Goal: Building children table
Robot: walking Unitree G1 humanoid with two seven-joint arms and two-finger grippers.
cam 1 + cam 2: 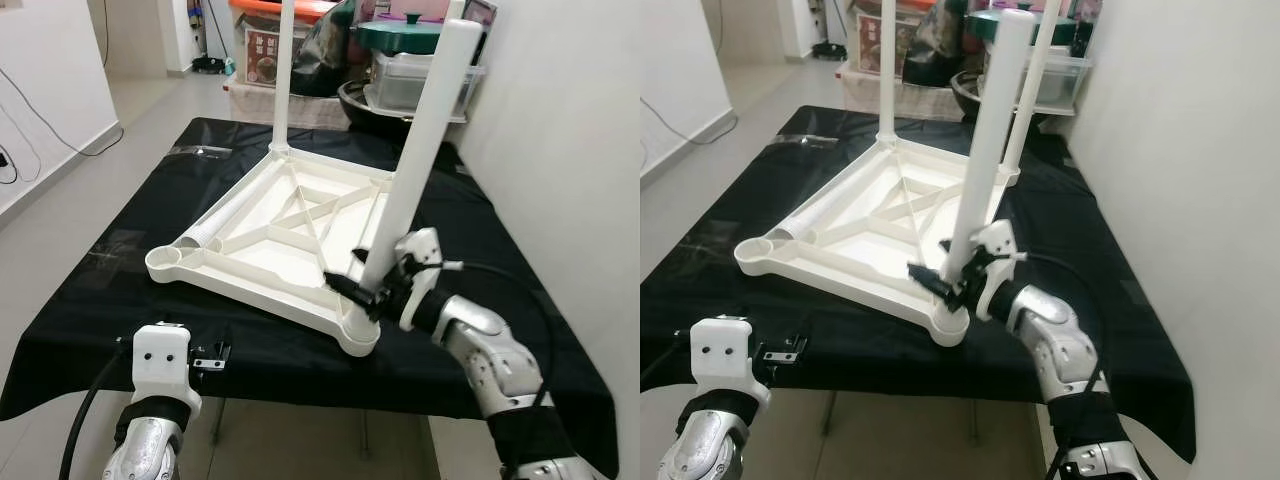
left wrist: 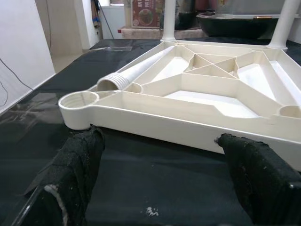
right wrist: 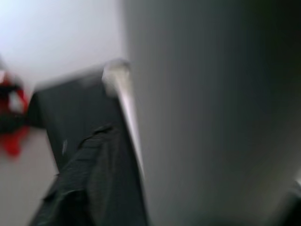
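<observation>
The white tabletop point(image 1: 280, 235) lies upside down on the black-covered bench point(image 1: 80, 330), ribs up, so its corner sockets face upward for the legs. The right gripper point(image 1: 372, 296) is open low around a white leg point(image 1: 420, 160) standing in the near right corner socket. One loose leg point(image 1: 225, 222) lies inside the frame near the empty socket point(image 1: 163, 258). The left gripper point(image 2: 155, 165) hangs spread apart at the bench's near edge.
</observation>
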